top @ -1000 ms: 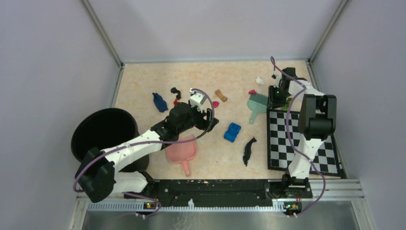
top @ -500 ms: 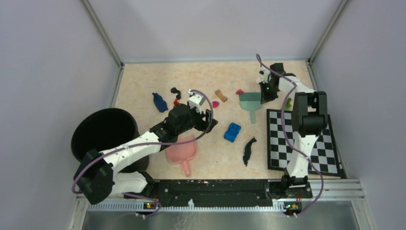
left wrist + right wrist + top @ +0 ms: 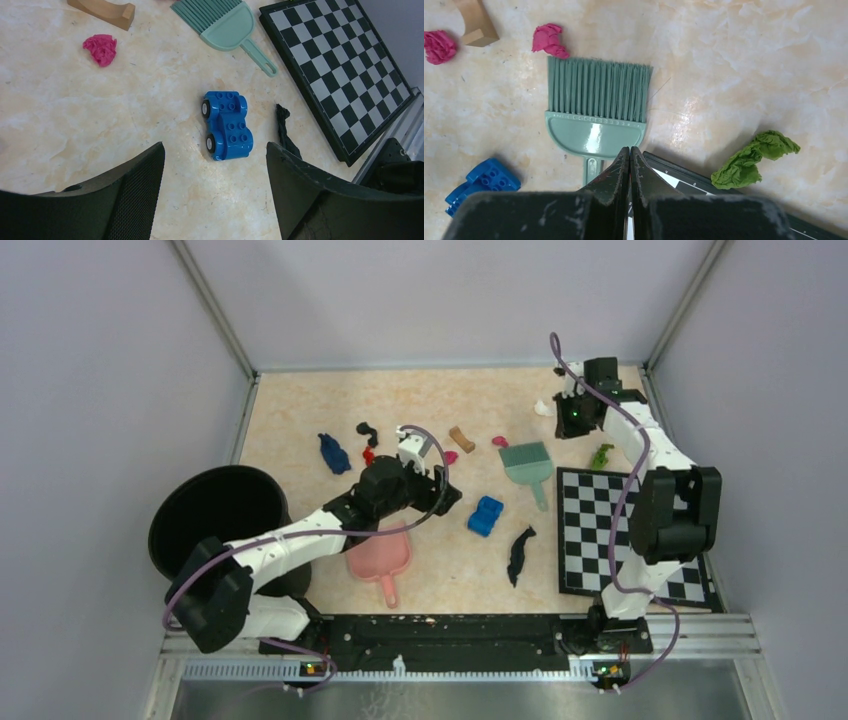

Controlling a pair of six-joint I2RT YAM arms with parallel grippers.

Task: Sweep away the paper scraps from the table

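Spread wide and holding nothing, the left fingers (image 3: 127,197) hover over the worktop (image 3: 300,410) at mid-frame in the top view, almost where they were a second ago. The black bin (image 3: 215,520) sits at the lower left and the pink dustpan (image 3: 380,558) lies just below them. Left of them lie the dark blue scrap (image 3: 333,453), the black curl (image 3: 367,429) and the red bit (image 3: 368,452), all well apart from the tips. The magenta scrap (image 3: 101,48) lies just above them, near the wooden block (image 3: 102,11). In the left wrist view the blue toy car (image 3: 227,125) shows between the two tips, with the long black scrap (image 3: 286,129) close on its right, none of it touched.

Farther right, the green brush (image 3: 527,458) has turned: its handle pointed lower left a second ago and now points lower right, toward the chequered board (image 3: 640,540). The pink scrap (image 3: 549,40) lies at the upper left corner of its bristles. The right fingers (image 3: 616,185), then over the brush, have drawn back to the upper right of the frame and are clenched together on nothing. The white scrap (image 3: 542,408) lies just to their left, and the green scrap (image 3: 754,157) lies below them, beside the board's upper edge
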